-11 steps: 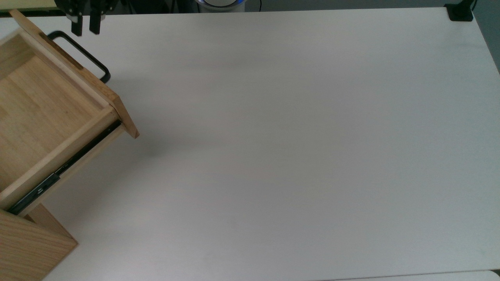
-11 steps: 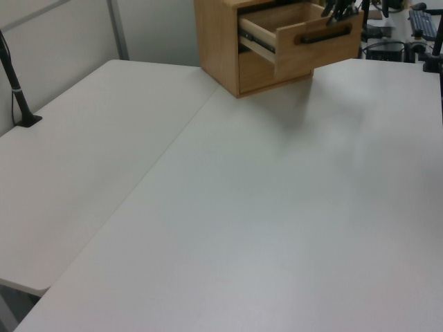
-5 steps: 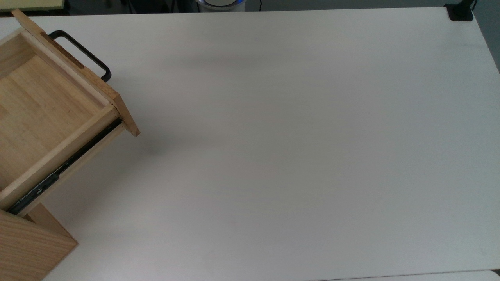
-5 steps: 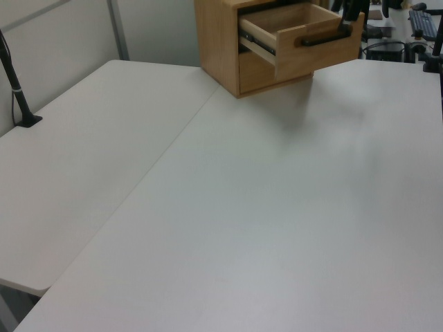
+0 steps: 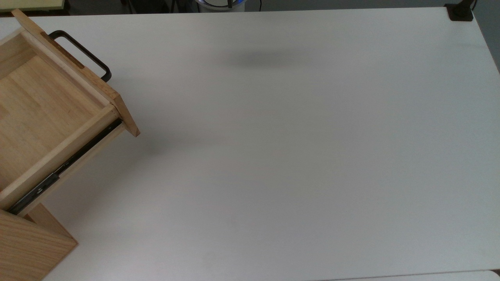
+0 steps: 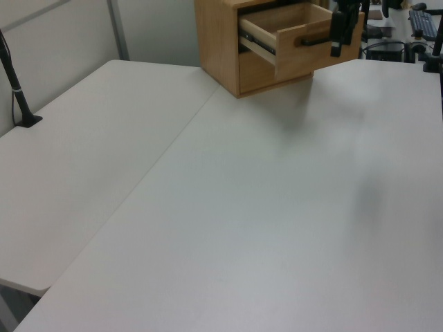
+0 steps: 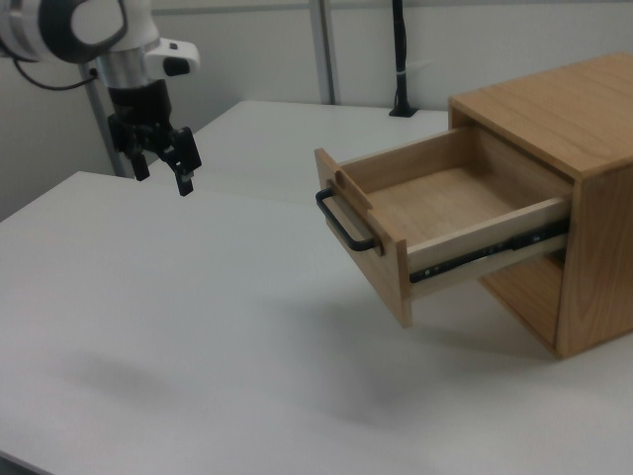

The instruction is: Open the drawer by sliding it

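The drawer (image 5: pixel 43 109) stands pulled far out of its wood cabinet (image 5: pixel 31 249) at the top view's left, its pine tray empty and a black side runner (image 5: pixel 58 171) showing. Its black bar handle (image 5: pixel 80 50) is free. In the right view the drawer (image 7: pixel 445 208) juts toward the right view's left, handle (image 7: pixel 341 223) first. My gripper (image 7: pixel 163 178) hangs open and empty well above the table, far to the left of that handle. In the left view the gripper (image 6: pixel 338 43) shows in front of the drawer's front panel (image 6: pixel 304 52).
The white table (image 5: pixel 273 156) stretches wide beside the cabinet, with a soft shadow (image 5: pixel 261 58) near its far edge. A black clamp post (image 5: pixel 460 11) sits at the far right corner. A seam between two tabletops (image 6: pixel 173 138) runs through the left view.
The gripper has gone level from beside the handle, left the top view and moved away from the drawer; its shadow now lies at the table's far middle. The drawer has not moved.
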Controlling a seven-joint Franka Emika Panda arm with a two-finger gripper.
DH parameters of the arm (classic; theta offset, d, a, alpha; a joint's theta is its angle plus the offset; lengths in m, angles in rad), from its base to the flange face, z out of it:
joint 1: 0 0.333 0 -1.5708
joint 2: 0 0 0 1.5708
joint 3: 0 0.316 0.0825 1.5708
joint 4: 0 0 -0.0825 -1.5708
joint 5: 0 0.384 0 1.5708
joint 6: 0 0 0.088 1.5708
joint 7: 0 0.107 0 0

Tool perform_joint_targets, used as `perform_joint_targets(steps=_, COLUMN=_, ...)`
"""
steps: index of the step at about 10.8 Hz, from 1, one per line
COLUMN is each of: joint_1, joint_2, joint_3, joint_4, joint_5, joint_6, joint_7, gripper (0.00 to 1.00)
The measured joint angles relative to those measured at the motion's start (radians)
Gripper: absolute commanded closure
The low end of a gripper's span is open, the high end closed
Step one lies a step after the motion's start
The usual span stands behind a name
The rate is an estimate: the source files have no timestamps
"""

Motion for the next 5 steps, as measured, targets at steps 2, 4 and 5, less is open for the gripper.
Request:
perform_joint_targets(steps=2, joint_1=-0.025, joint_2=0.065, joint_3=-0.007, joint_4=0.090, joint_5=0.024, joint_6=-0.058, joint_7=0.001, gripper=0.00)
perform_joint_targets(steps=4, joint_1=-0.030, joint_2=0.086, joint_3=-0.009, joint_4=0.115, joint_5=0.007, joint_6=-0.088, joint_7=-0.019, gripper=0.00)
perform_joint_targets(steps=5, joint_1=-0.029, joint_2=0.094, joint_3=-0.009, joint_4=0.115, joint_5=-0.006, joint_6=-0.091, joint_7=-0.033, gripper=0.00)
